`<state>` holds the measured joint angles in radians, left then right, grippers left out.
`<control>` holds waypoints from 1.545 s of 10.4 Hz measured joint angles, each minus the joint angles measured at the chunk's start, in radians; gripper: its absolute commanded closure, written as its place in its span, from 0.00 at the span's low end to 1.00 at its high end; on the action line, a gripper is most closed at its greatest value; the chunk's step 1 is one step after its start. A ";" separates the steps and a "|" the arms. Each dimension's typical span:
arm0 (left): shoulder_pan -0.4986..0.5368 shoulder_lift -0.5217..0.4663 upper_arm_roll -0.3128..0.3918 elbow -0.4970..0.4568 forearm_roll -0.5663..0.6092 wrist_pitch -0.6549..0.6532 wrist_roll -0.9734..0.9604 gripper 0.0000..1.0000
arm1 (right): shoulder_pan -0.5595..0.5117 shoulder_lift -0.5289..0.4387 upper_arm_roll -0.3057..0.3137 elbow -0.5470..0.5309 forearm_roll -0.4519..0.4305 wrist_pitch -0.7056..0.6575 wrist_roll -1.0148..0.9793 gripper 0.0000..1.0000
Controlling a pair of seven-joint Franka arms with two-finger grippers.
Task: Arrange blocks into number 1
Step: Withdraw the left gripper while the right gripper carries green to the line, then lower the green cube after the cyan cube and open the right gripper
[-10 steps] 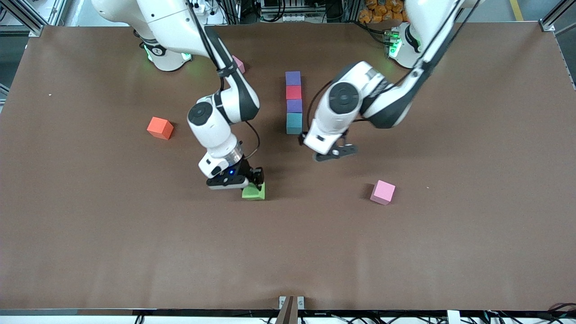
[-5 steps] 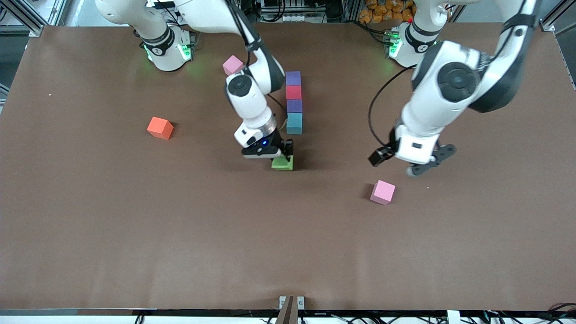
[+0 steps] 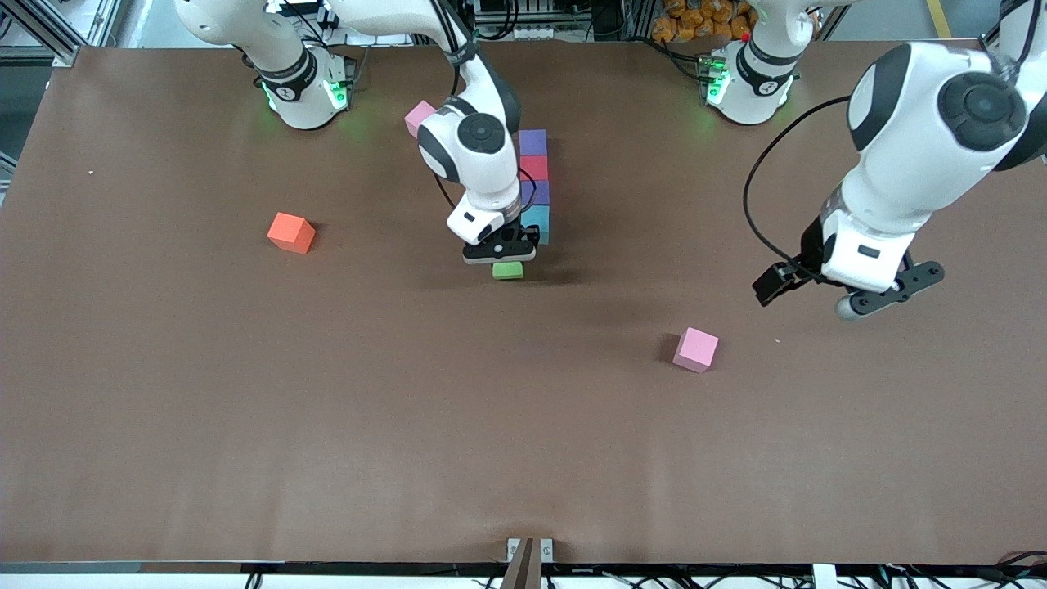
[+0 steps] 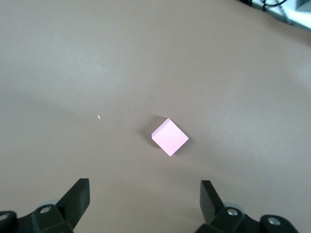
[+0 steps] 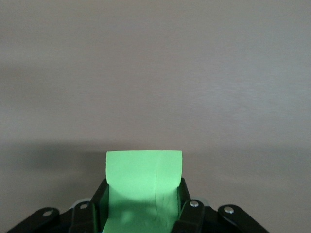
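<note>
The right arm's wrist covers part of the line of blocks on the counter (image 3: 164,425): the purple block (image 3: 533,141) at the end nearest the bases shows well, the red block (image 3: 536,168) and the second purple block (image 3: 540,192) show only in part, and the light blue block (image 3: 540,222) shows for the most part. The 4 lie in 1 line, each touching the next.

The right gripper (image 3: 505,258) has its jaws closed on the green block (image 3: 508,271), gripping it by 2 sides; in the right wrist view the green block (image 5: 143,187) sits between the fingers (image 5: 187,213). It is over the counter just beside the light blue block's end of the line. Whether the green block touches the counter is hard to tell.

The left gripper (image 3: 851,288) waits with jaws spread wide, holding nothing, over the counter toward the left arm's end, near a pink cube (image 3: 696,349). Another pink cube (image 3: 420,117) is partly hidden by the right arm. An orange cube (image 3: 291,232) lies well apart toward the right arm's end.
</note>
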<state>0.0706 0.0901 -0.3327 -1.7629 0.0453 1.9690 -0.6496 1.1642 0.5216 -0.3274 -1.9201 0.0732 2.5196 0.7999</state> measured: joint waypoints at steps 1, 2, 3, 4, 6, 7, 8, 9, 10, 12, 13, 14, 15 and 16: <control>0.000 -0.028 0.005 0.010 0.000 -0.035 0.030 0.00 | 0.002 0.000 0.001 0.009 -0.017 -0.010 0.021 0.52; 0.000 -0.057 0.019 0.021 0.000 -0.081 0.066 0.00 | 0.005 0.001 0.001 0.018 -0.017 -0.012 0.036 0.52; 0.000 -0.086 0.040 0.033 0.000 -0.130 0.108 0.00 | 0.011 0.004 0.003 0.031 -0.016 -0.012 0.064 0.52; 0.001 -0.118 0.073 0.043 0.000 -0.184 0.169 0.00 | 0.025 0.012 0.006 0.048 -0.012 -0.012 0.095 0.52; 0.002 -0.167 0.130 0.051 0.000 -0.264 0.293 0.00 | 0.051 0.033 0.010 0.072 -0.004 -0.012 0.129 0.52; 0.003 -0.183 0.141 0.051 0.000 -0.289 0.321 0.00 | 0.060 0.048 0.013 0.081 0.001 -0.005 0.137 0.52; 0.002 -0.193 0.142 0.051 0.000 -0.305 0.330 0.00 | 0.067 0.063 0.017 0.086 0.002 0.011 0.145 0.52; 0.001 -0.200 0.141 0.051 0.000 -0.308 0.333 0.00 | 0.069 0.075 0.020 0.090 0.002 0.022 0.152 0.52; 0.001 -0.209 0.142 0.051 0.000 -0.310 0.338 0.00 | 0.069 0.081 0.021 0.094 0.002 0.025 0.154 0.52; 0.011 -0.230 0.155 0.052 0.000 -0.325 0.379 0.00 | 0.069 0.082 0.027 0.097 0.002 0.025 0.154 0.22; 0.022 -0.238 0.172 0.052 0.000 -0.327 0.420 0.00 | 0.069 0.082 0.031 0.097 0.002 0.024 0.154 0.00; 0.032 -0.244 0.195 0.052 0.000 -0.328 0.466 0.00 | 0.070 0.082 0.032 0.097 0.002 0.024 0.155 0.00; 0.046 -0.246 0.210 0.052 0.000 -0.328 0.498 0.00 | 0.070 0.082 0.032 0.097 0.002 0.024 0.155 0.00; 0.057 -0.246 0.214 0.051 0.000 -0.328 0.512 0.00 | 0.069 0.083 0.032 0.097 0.002 0.024 0.156 0.00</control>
<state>0.1280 -0.1562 -0.1186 -1.7115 0.0453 1.6406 -0.1381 1.2335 0.6043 -0.2954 -1.8233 0.0754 2.5439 0.9554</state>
